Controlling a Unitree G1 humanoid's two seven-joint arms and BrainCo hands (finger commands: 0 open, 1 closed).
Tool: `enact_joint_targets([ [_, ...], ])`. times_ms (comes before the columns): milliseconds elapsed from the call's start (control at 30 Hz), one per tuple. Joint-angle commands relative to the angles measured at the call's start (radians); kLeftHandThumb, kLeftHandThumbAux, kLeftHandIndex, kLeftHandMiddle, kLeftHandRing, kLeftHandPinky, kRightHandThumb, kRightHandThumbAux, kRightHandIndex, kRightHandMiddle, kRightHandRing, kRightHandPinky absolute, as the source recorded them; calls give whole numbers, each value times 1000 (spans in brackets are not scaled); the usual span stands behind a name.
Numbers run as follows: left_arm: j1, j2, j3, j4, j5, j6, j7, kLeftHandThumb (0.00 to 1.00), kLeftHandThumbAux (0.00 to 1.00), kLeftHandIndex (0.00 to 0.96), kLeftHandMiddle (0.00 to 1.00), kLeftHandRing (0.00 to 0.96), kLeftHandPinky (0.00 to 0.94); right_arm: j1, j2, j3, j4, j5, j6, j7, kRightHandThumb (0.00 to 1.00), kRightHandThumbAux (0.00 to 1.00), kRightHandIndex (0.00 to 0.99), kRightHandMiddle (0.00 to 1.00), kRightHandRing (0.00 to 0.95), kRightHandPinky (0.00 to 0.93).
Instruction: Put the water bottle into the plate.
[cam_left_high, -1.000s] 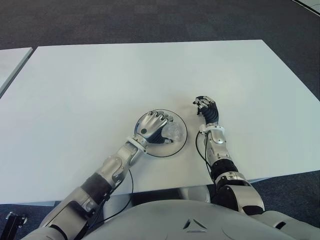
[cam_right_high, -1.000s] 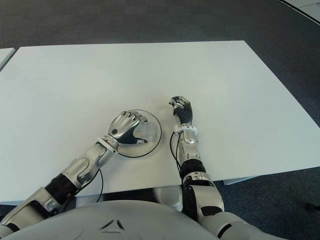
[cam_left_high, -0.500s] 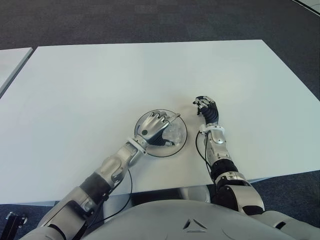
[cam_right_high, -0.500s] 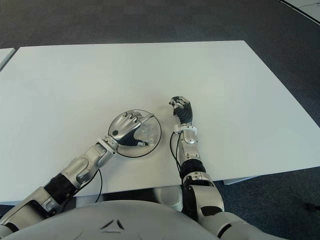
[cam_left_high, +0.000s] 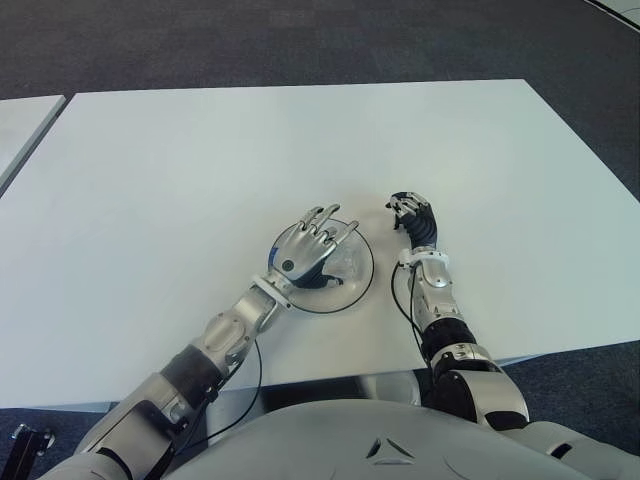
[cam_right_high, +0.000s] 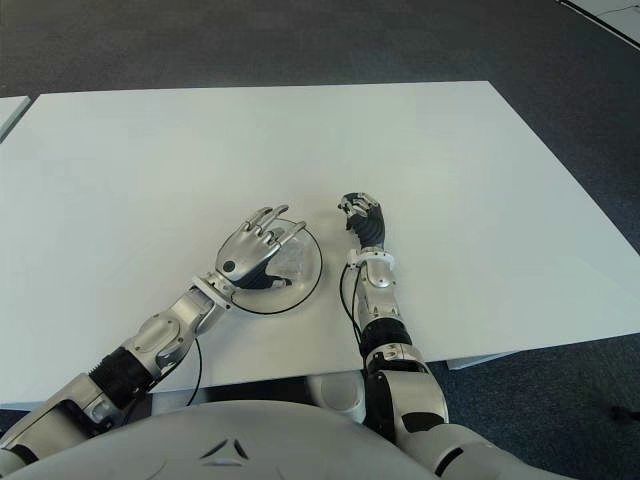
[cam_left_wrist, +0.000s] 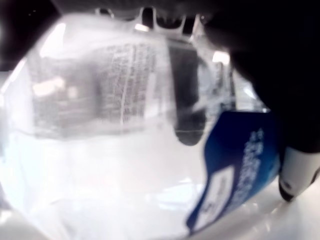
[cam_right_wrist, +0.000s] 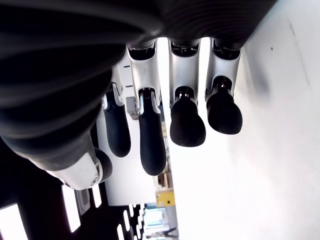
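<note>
The bottle (cam_left_high: 343, 264) lay in the plate (cam_left_high: 362, 283) under the left hand (cam_left_high: 303, 252), whose fingers were splayed, gripping nothing. Clear, thin-walled and probably light, slick and dentable, it looked best taken around the labelled middle. The right hand (cam_left_high: 417, 222) sat curled and empty beside the plate.

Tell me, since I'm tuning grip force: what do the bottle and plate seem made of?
The water bottle looks like thin clear plastic: see-through, with glossy highlights and a printed blue label. The plate looks clear or pale with a dark rim, perhaps glass or plastic; I can't tell which. The left hand is above it, fingers opened; the right hand is beside the plate.
</note>
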Motion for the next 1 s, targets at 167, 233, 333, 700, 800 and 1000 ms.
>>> enact_joint_targets([
  [167,5,-25,-10,69,42,54,117,258,609,0,0,0,0,48,10,-3,44,4,84,-10,844,679,428,557,769,747],
  [233,10,-38,-6,78,51,81,145,251,608,0,0,0,0,48,10,-4,43,5,85,-9,844,679,427,558,769,746],
  [333,25,-69,7,91,52,136,198,239,611,0,0,0,0,49,11,-5,41,6,85,-9,844,679,427,558,769,746],
  [700,58,-183,59,135,0,282,385,194,606,0,0,0,0,52,12,-6,36,7,86,-12,844,679,429,557,770,752],
  [800,56,-207,75,158,-27,277,450,173,607,0,0,0,0,52,11,-5,36,6,87,-12,844,678,429,557,769,753],
  [1000,41,-244,108,211,-109,211,593,138,614,0,0,0,0,52,13,-9,33,10,91,-13,845,678,430,558,770,756],
])
